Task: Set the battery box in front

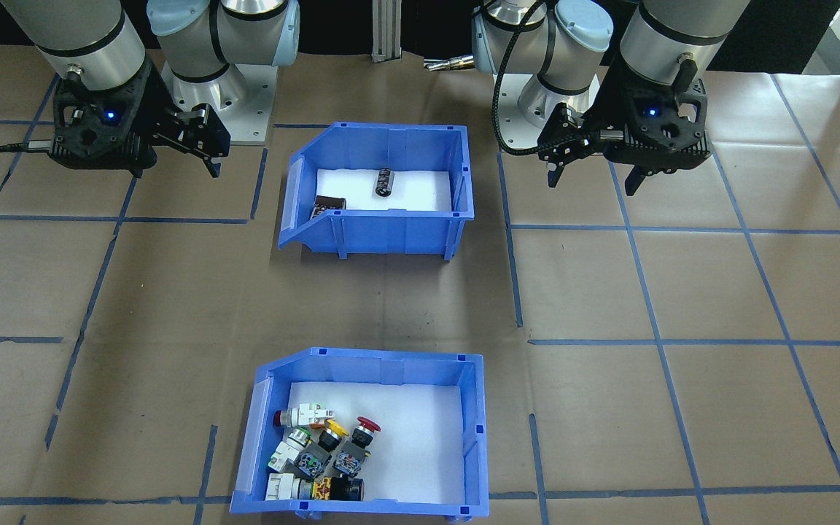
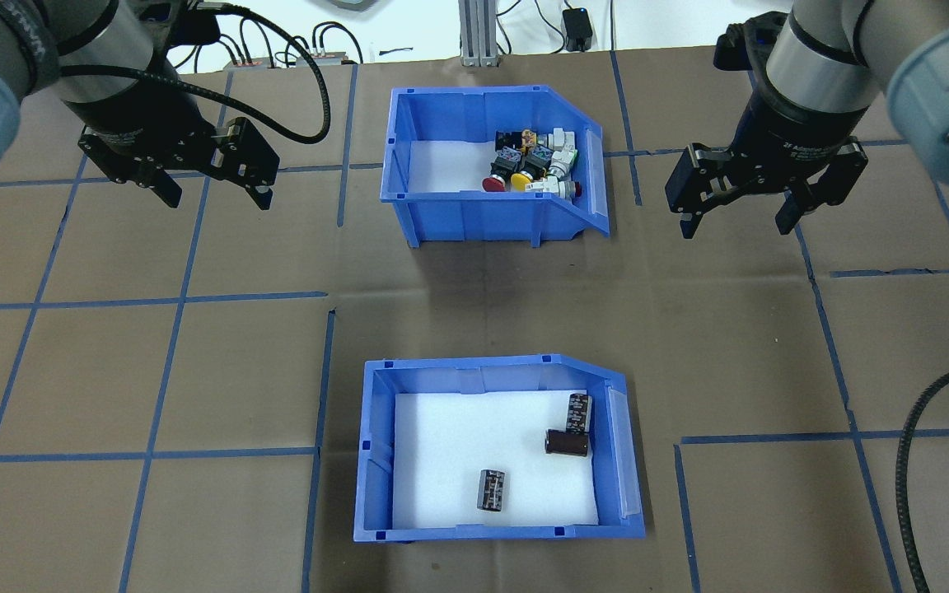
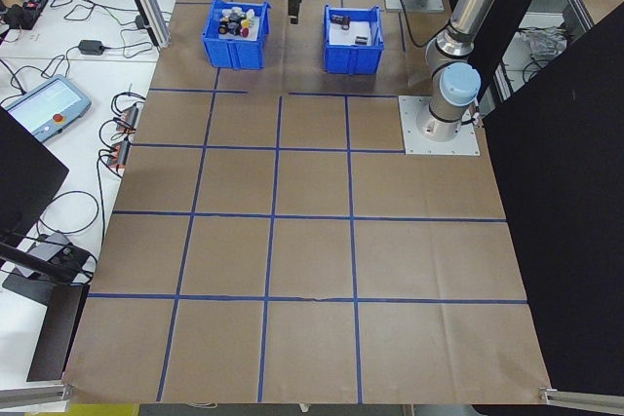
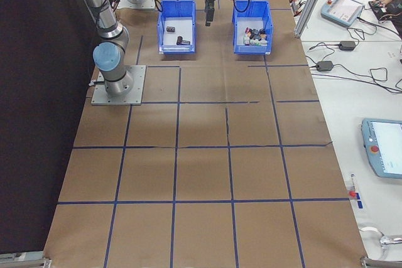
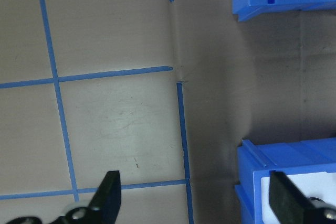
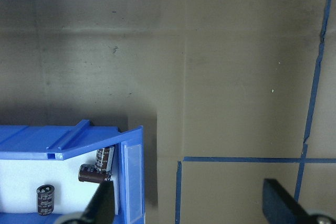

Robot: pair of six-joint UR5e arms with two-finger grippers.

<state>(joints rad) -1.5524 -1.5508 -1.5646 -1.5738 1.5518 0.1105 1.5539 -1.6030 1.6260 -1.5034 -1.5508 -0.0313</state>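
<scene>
- Front-facing view: the battery box [image 1: 380, 226], a blue bin with a white liner, sits on the brown surface [image 1: 682, 292] close to the robot's base, between the two arms. Dark cylindrical cells [image 1: 383, 181] lie inside it. The switch bin [image 1: 274, 452], an identical blue bin filled with colourful push-buttons, stands at the surface's far side from the robot, well apart from the battery box. The left gripper [image 1: 591, 179] and the right gripper [image 1: 187, 157] hang above bare surface at either side of the battery box, holding nothing, jaws apart.
- Overhead view: the battery box [image 2: 376, 461] lies nearest the camera with three cells on its liner, two of them against the open front on its right. The switch bin [image 2: 474, 218] stands beyond it. The left gripper [image 2: 215, 191] and right gripper [image 2: 738, 221] flank the switch bin, jaws spread, both empty.
- Left wrist view: both fingertips [image 5: 110, 192] are wide apart over blue tape lines [image 5: 181, 129], with blue bin corners at the right edge.
- Right wrist view: the jaws are apart; the battery box's [image 6: 131, 177] open front shows with cells behind it.
</scene>
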